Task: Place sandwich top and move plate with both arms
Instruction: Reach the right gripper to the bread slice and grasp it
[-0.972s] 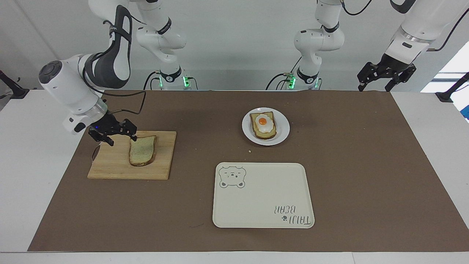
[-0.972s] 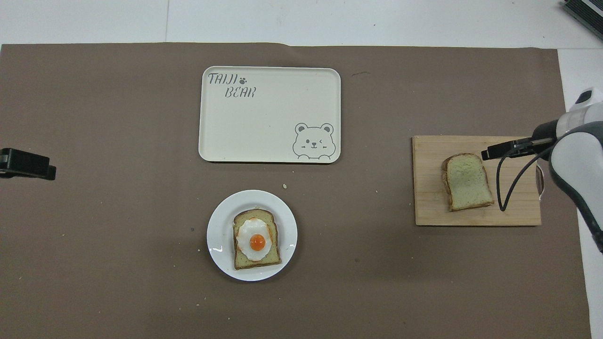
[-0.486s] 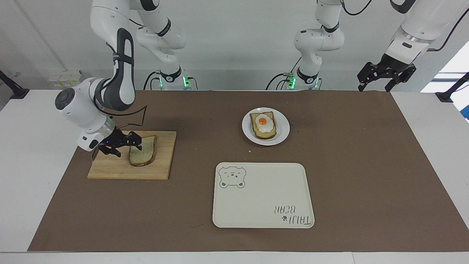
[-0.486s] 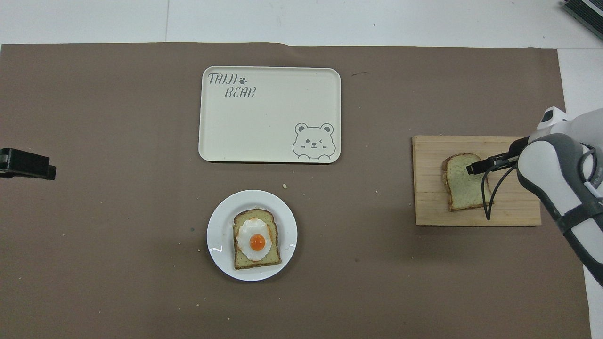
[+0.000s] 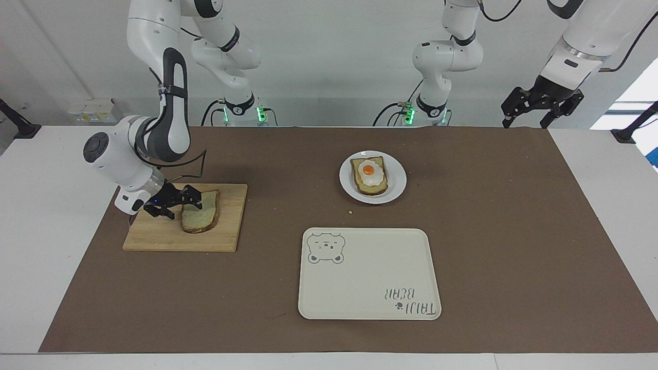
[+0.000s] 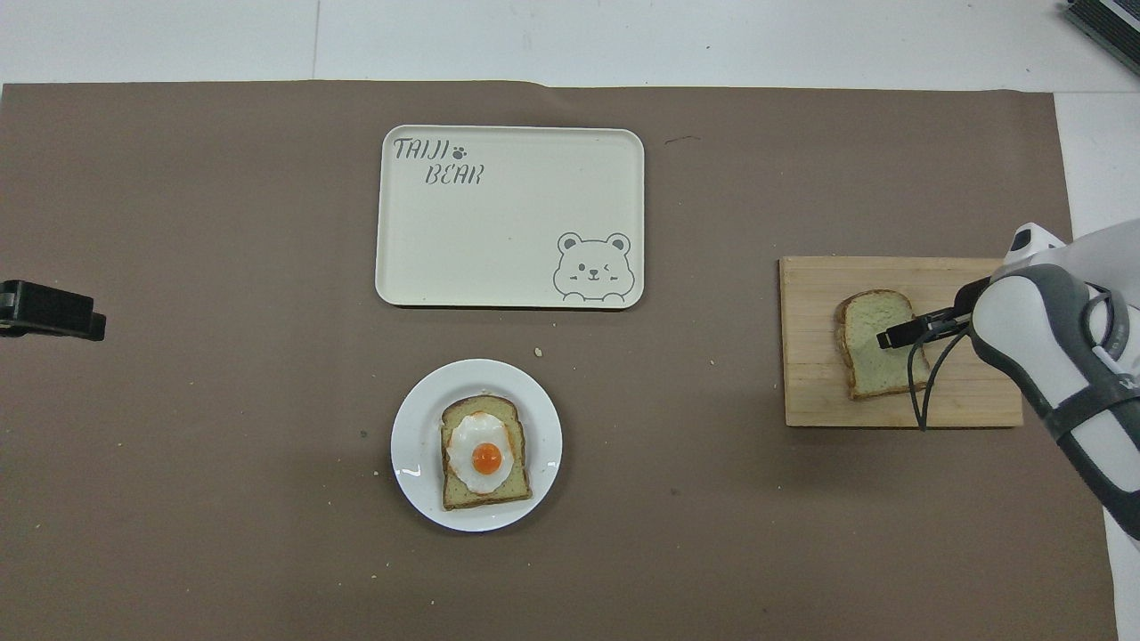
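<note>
The sandwich top [image 5: 201,218], a plain slice, lies flat on a wooden cutting board [image 5: 169,237] at the right arm's end of the table. My right gripper [image 5: 182,204] is open and low at the slice's edge nearer to the right arm's end, one finger over the bread. In the overhead view its finger [image 6: 891,336] covers part of the slice [image 6: 868,361]. The white plate [image 5: 397,186] holds a bread slice topped with a fried egg [image 5: 369,176]. My left gripper [image 5: 537,115] waits open, raised over the table's edge at the left arm's end.
A cream tray with a bear drawing [image 5: 367,277] lies farther from the robots than the plate [image 6: 414,445]. It also shows in the overhead view [image 6: 508,223]. Brown paper covers the table.
My right gripper has come down and moved in over the edge of the plain slice. The slice, plate and left arm have not moved.
</note>
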Available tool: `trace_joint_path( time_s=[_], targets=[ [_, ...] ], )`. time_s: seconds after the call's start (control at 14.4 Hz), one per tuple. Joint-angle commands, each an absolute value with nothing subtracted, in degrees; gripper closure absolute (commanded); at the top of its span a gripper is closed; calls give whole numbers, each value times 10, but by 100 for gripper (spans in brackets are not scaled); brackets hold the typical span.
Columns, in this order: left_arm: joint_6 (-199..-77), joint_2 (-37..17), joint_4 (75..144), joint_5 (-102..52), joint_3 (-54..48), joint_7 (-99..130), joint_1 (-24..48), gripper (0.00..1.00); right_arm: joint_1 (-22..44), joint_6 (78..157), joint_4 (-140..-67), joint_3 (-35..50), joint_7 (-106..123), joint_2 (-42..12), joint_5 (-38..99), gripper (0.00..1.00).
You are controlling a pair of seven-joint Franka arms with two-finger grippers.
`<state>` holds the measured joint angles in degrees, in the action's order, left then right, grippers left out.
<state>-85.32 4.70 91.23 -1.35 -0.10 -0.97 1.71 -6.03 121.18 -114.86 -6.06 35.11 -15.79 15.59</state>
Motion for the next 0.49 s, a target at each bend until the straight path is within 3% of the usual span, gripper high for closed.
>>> trace_joint_path(
  time_s=[0.0,0.07,0.14,0.42],
  targets=[
    [-857,57,922,-13,-6,-8,8,0,-76,1193,-1165,-58,367,-142,176,0],
    [-857,57,922,-13,-6,-9,8,0,-76,1193,-1165,-57,367,-142,175,0],
    [-857,57,922,-12,-6,-8,8,0,-76,1193,-1165,-57,367,-142,175,10],
    [-857,57,922,-12,-6,-8,8,0,-77,1193,-1164,-58,367,-142,175,84]
  ],
)
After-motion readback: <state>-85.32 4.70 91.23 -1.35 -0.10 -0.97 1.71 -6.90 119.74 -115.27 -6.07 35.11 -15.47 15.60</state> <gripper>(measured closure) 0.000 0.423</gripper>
